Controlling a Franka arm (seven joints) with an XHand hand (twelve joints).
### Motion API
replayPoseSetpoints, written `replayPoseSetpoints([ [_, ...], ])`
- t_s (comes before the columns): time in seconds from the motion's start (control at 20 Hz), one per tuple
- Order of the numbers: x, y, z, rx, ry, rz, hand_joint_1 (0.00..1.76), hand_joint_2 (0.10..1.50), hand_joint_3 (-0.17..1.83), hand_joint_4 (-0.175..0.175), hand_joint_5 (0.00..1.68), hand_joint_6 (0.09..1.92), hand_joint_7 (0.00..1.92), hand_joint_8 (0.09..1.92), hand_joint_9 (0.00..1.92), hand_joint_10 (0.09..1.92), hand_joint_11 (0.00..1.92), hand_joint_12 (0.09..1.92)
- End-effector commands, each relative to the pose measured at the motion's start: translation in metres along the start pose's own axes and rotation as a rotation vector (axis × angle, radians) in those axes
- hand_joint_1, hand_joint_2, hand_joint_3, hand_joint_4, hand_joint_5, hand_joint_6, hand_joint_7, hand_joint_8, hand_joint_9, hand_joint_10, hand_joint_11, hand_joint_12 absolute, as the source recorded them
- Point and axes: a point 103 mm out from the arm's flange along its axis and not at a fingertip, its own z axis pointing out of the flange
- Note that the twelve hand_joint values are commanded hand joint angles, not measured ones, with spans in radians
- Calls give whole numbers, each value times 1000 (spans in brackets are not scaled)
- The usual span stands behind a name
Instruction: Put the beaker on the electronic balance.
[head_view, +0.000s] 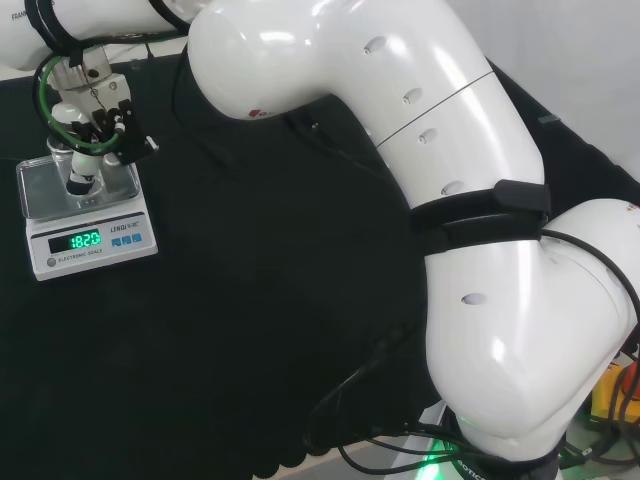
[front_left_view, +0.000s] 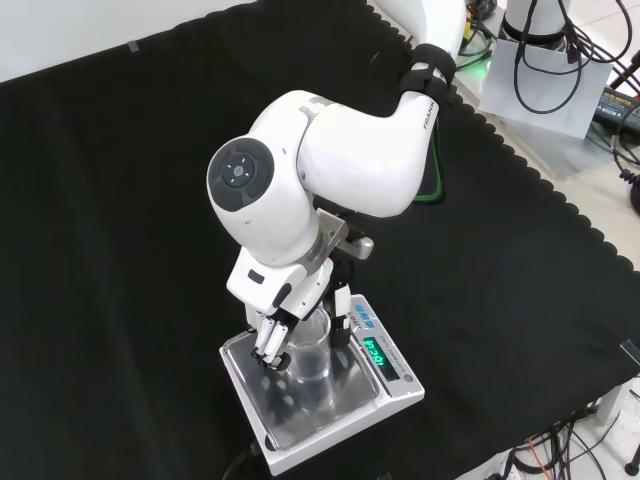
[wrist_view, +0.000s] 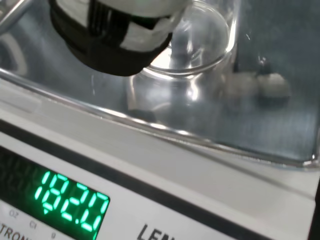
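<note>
On the electronic balance (front_left_view: 390, 385), upon its steel pan (front_left_view: 300, 410): clear glass beaker (front_left_view: 310, 352), upright, base flat on the metal. Around the beaker: hand (front_left_view: 272, 335), black and white, fingers (front_left_view: 268, 345) pointing down at one side of the glass, thumb (front_left_view: 342, 305) at the other side; touching the wall or just clear of it, cannot tell. Fingers near straight rather than curled tight.

At left in the head view: same balance (head_view: 88, 215) on the black cloth (head_view: 260, 300), display lit green on its near face, hand (head_view: 95, 120) directly above the pan, fingertips down to the beaker (head_view: 82, 175), a green cable looped behind the wrist. At right there, big white links of the arm (head_view: 470, 200).

Close in the wrist view: beaker (wrist_view: 200, 47) standing on the pan (wrist_view: 270, 130), rim round and open, nothing visible inside; blurred black and white part of the hand (wrist_view: 110, 35) in front of the glass; below, white housing of the balance (wrist_view: 190, 200) with green lit digits.
</note>
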Motion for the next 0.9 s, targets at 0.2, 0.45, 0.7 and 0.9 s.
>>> replayPoseSetpoints([
  [0.2,-8,-18,-30,-47,5,8,938,939,-175,16,96,363,287,1008,609,878,439,1352],
  [0.45,-15,-34,-46,-98,21,8,759,859,-173,58,5,87,26,818,312,900,76,1516],
  [0.7,-25,-52,-56,-146,44,11,577,764,-125,97,0,87,0,266,27,801,1,1213],
  [0.9,-35,-70,-67,-160,51,28,477,708,-67,107,0,87,0,87,0,572,0,931],
])
